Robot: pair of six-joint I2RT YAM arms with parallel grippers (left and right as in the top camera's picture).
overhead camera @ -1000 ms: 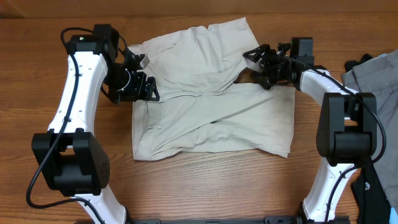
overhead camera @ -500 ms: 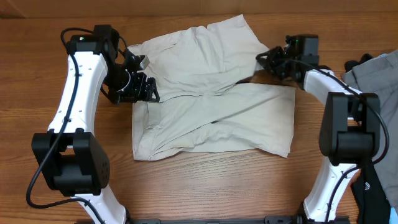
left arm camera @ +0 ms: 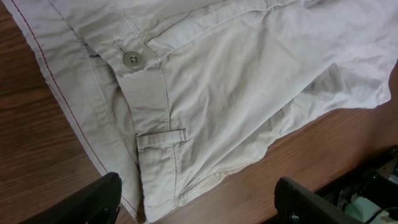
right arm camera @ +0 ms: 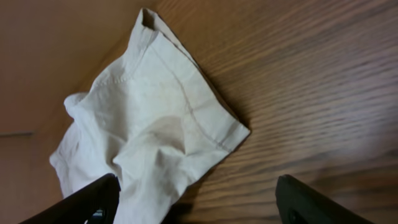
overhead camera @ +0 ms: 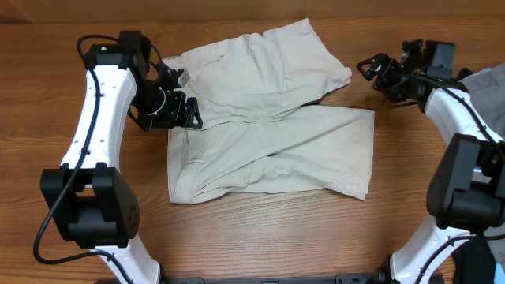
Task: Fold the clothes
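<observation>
The work surface is a wooden table (overhead camera: 260, 237) with a medium-brown finish. In the overhead view its grain runs left to right. Lighting is even and casts soft shadows. A grey garment (overhead camera: 485, 99) lies at the table's right edge.

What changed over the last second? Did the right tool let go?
Yes. The right tool let go of the upper leg of the shorts and drew back to the right; it is now open and clear of the cloth. The leg's corner now lies further right. The left tool stayed open where it was, and the rest of the shorts did not move.
</observation>
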